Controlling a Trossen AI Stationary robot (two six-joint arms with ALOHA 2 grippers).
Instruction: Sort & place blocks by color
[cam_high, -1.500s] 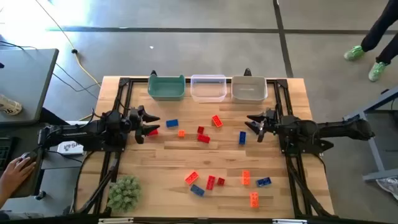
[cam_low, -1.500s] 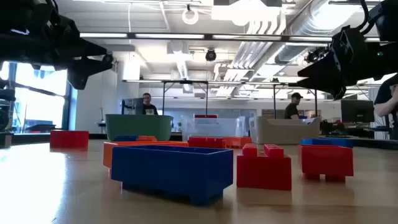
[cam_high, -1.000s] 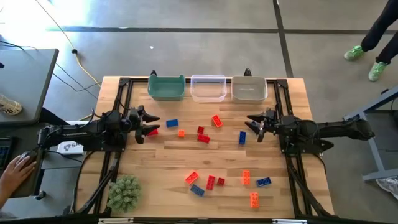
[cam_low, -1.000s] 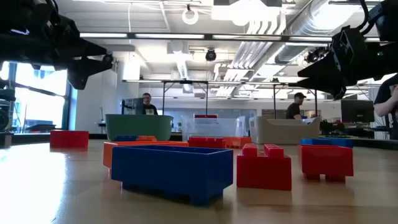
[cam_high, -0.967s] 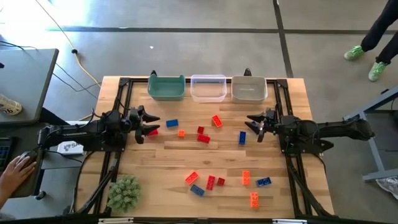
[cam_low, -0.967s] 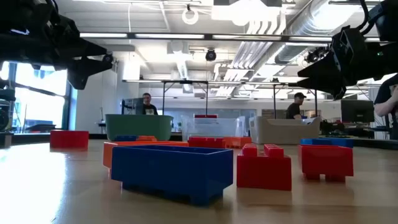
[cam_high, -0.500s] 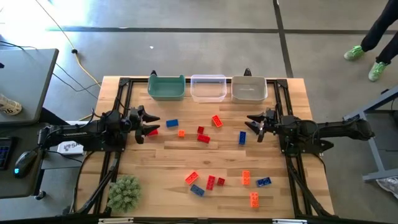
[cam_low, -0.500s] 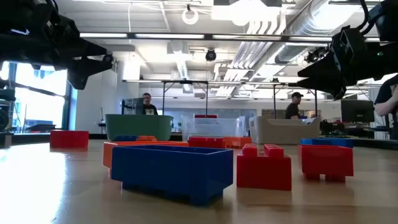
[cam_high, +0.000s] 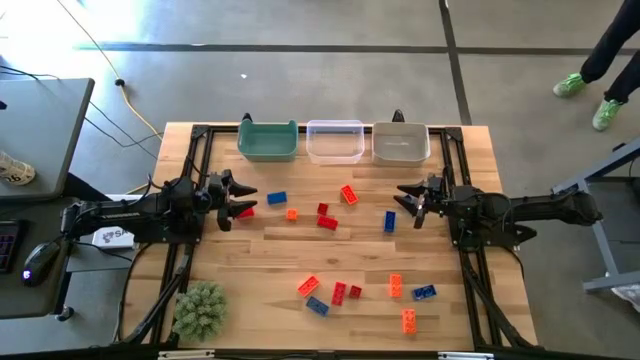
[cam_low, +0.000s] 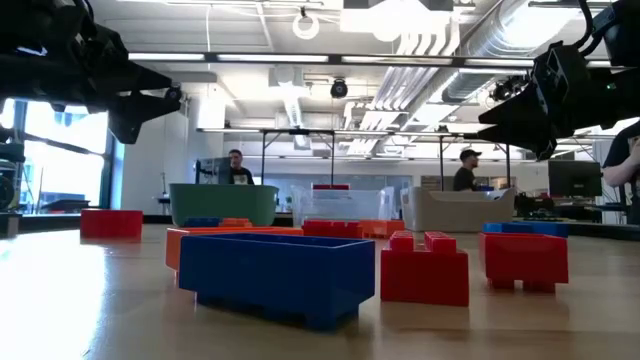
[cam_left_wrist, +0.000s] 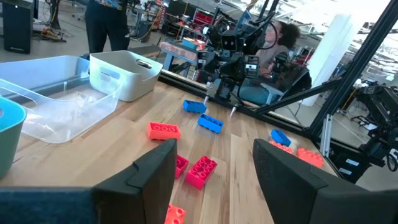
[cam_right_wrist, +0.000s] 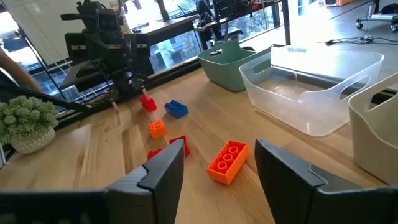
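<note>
Both arms hang over the bench (cam_high: 250, 270): left hand (cam_high: 243, 197) and right hand (cam_high: 405, 203) empty, fingers apart, blocks (cam_high: 327, 222) scattered between.

Wooden table (cam_high: 250, 270) with scattered blocks (cam_high: 338, 291), three bins (cam_high: 334, 141), plant ball (cam_high: 201, 308)

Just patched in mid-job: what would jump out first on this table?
Bright red, orange and blue blocks lie scattered over the wooden table, none yet in the three bins lined along its far edge. Each open, empty claw hovers at its own side: left claw, right claw.
</note>
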